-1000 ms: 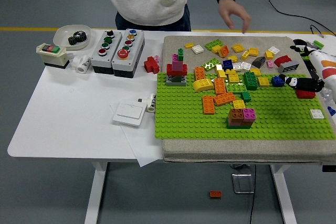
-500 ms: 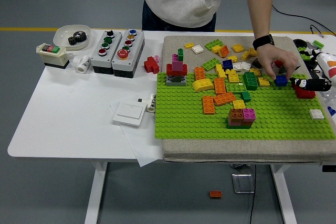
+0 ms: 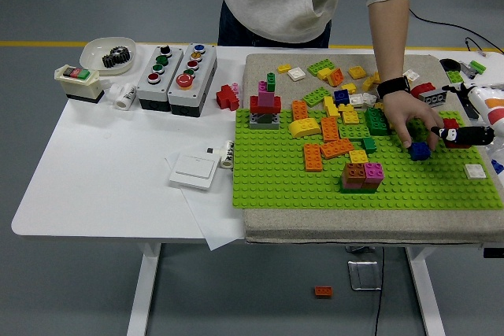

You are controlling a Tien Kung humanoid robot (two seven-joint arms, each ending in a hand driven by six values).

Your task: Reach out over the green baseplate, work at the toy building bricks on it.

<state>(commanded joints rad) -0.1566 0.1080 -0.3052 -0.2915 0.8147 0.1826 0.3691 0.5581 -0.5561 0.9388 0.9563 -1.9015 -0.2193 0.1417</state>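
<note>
The green baseplate lies on a grey mat on the right half of the table. My right hand reaches in from the right edge, its black fingers shut on a red brick over the plate's right side. A person's hand presses a blue brick onto the plate just left of my hand. A brown and magenta stack stands near the front, and a red and magenta tower stands at the plate's back left. Orange bricks lie in the middle. My left arm is out of view.
Several loose bricks are scattered on the mat behind the plate. Two button boxes, a white bowl with a gear, a switch box, a red piece and a white switch plate occupy the table's left. A white brick sits at the plate's right edge.
The person stepped right and reached down. Their hand took the blue brick from the back right and brought it forward onto the plate. My right hand shifted a short way and came down.
</note>
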